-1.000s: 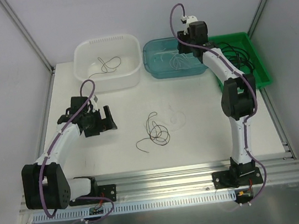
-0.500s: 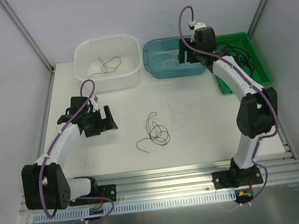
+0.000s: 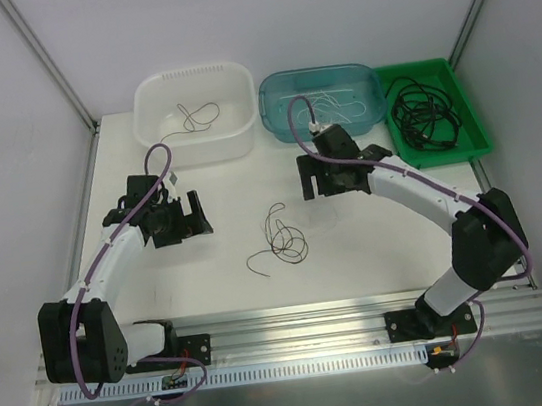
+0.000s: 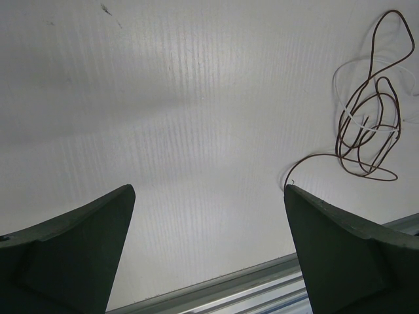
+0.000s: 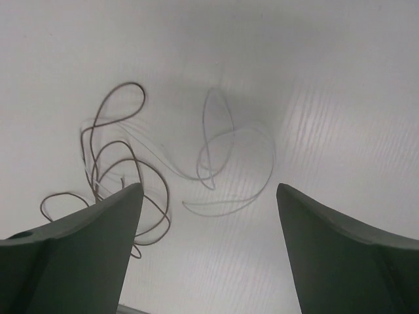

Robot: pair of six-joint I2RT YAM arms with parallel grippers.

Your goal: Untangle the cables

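Right wrist shows white cable (image 5: 232, 131) crossing brown cable (image 5: 134, 157), unclear from top external; left fingers (image 4: 72, 255), right fingers (image 5: 72, 255) spread, empty.

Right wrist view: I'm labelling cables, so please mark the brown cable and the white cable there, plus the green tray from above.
brown cable (image 5: 131, 84), right wrist view, top of its upper loop.
white cable (image 5: 222, 213), right wrist view, its lowest arc.
green tray (image 3: 414, 67), top external view, far rim.
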